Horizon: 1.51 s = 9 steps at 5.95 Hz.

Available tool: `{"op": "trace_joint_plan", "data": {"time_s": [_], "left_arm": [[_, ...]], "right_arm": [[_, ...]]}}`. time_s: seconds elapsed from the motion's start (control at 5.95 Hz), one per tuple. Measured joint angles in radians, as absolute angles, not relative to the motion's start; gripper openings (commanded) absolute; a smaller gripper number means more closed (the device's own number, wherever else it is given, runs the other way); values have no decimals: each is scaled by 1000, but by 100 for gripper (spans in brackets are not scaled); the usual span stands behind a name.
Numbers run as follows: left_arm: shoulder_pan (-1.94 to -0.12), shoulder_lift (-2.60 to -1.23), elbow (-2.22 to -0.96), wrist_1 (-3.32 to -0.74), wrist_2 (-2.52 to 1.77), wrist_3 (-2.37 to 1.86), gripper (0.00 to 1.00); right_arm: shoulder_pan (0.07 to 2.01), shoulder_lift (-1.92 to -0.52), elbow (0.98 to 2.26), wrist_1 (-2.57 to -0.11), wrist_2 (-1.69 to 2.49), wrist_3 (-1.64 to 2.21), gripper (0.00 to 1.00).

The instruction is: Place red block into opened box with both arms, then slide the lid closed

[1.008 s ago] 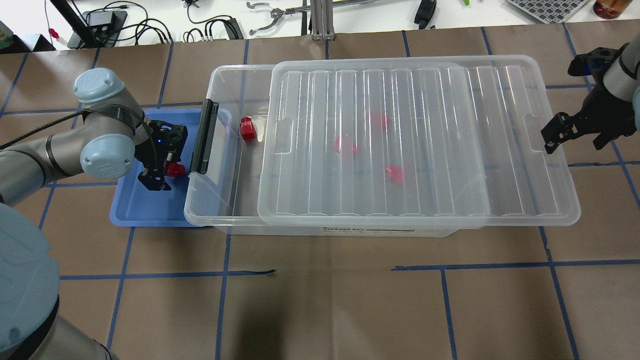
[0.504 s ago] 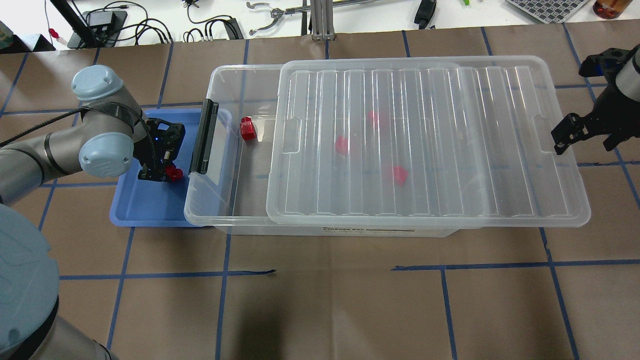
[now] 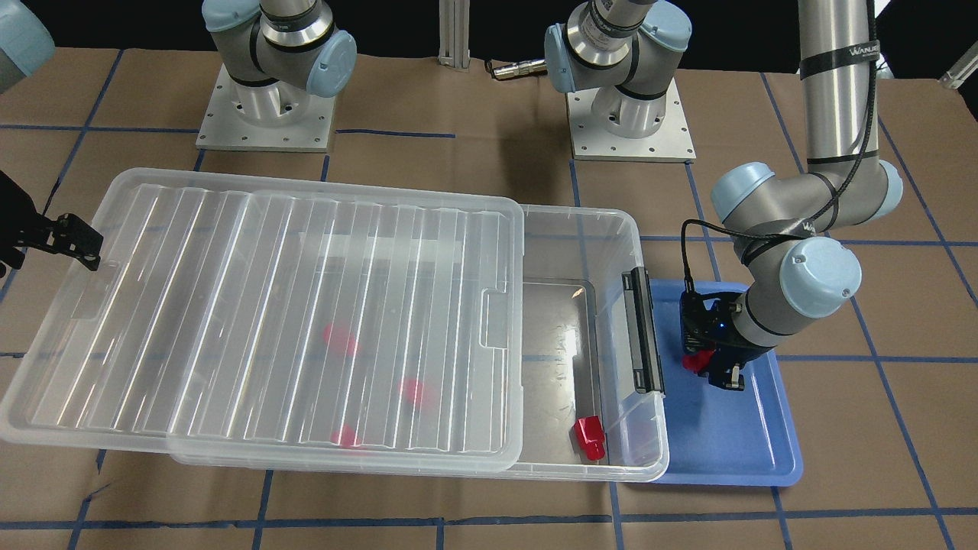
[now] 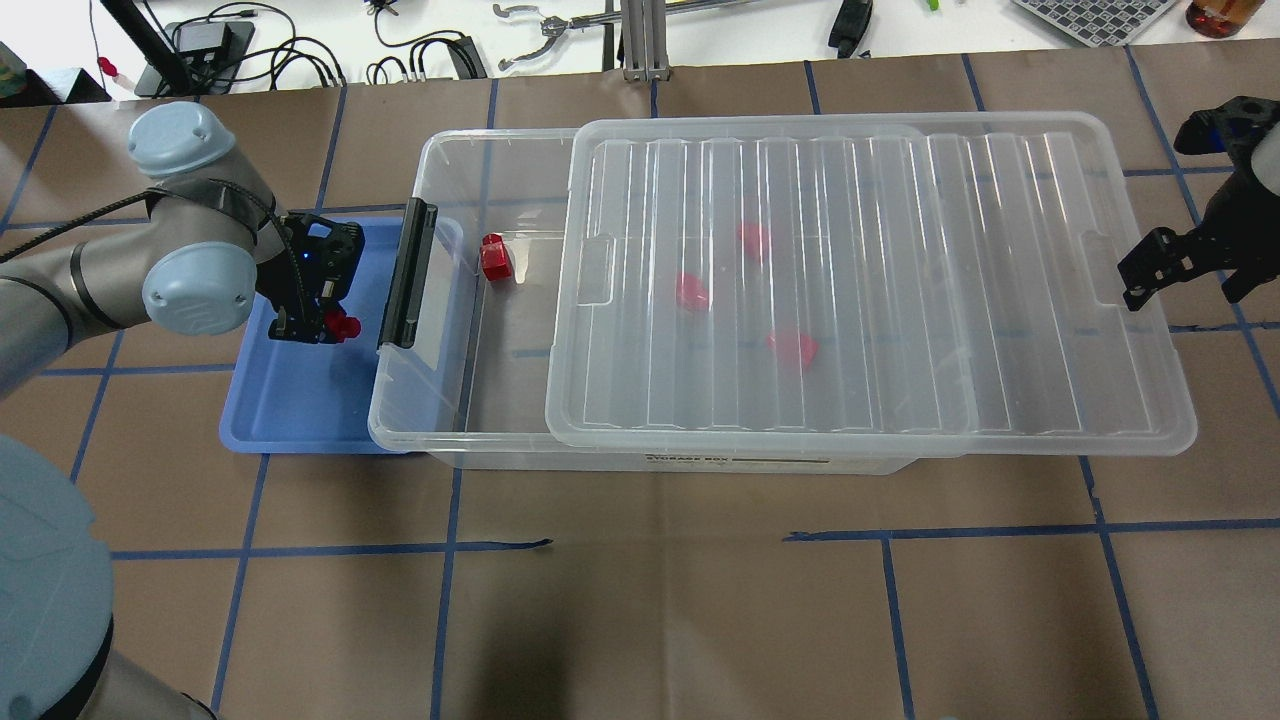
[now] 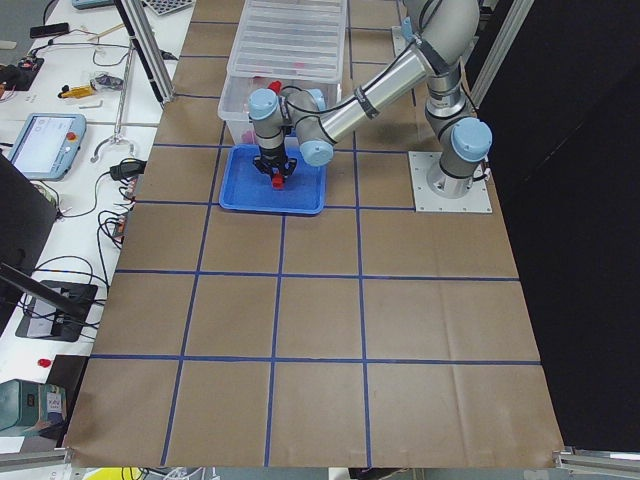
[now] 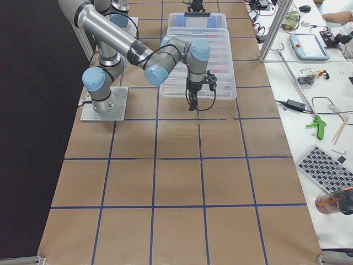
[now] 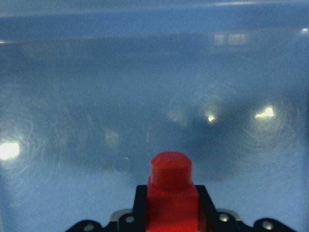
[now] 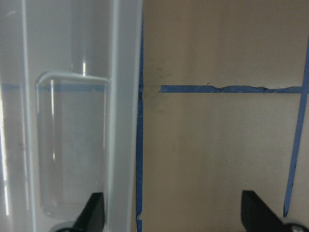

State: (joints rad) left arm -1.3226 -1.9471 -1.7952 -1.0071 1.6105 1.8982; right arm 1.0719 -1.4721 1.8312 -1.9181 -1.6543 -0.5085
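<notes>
Carried low, the red block (image 4: pixel 346 325) may hit the box (image 4: pixel 425 160)
The left tool (image 4: pixel 330 328) grips it over the blue tray (image 4: pixel 290 410) – the right tool (image 4: pixel 1190 268) is open by the lid (image 4: pixel 870 290).

The red block (image 7: pixel 170 193) was smooth, shiny plastic. The box (image 4: pixel 500 380) was clear plastic, and light glinted on its walls. Its clip (image 4: pixel 405 275) was dull black plastic. The lid (image 4: pixel 870 280) was clear plastic too, with ridges that caught the light. The blue tray (image 4: pixel 290 410) was smooth plastic with bright shiny spots. The brown paper (image 4: pixel 640 620) was flat and dull, with blue tape (image 4: pixel 300 550) stuck on it. The arms (image 3: pixel 833 76) were silvery metal with a soft shine. Their joint caps (image 3: pixel 821 275) were smooth, pale blue plastic.
</notes>
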Motion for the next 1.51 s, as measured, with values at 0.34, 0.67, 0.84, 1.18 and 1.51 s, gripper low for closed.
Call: {"op": "trace_joint_plan", "data": {"time_s": [0.34,0.67,0.84,1.18,1.51], "left_arm": [[-1331,-1851,-1724,-1187,1604,1848,0],[-1364,-1764,-1658,-1340,1579,1754,0],[-1424,-1743,-1641,-1356,1556,1641,0],[-1585,-1759,-1616,-1351,1545,1391,0],[-1693,-1825,-1644,-1273,1547,1296,1]], "right_arm": [[1040,-1472,1828,-1919,-1660,-538,100],[1010,-1472,1826,-1919,-1666,-567,100],[1002,-1472,1826,-1919,-1668,-574,100],[985,-1473,1824,-1919,-1672,-578,100],[975,-1475,1823,-1919,-1683,-578,100]]}}
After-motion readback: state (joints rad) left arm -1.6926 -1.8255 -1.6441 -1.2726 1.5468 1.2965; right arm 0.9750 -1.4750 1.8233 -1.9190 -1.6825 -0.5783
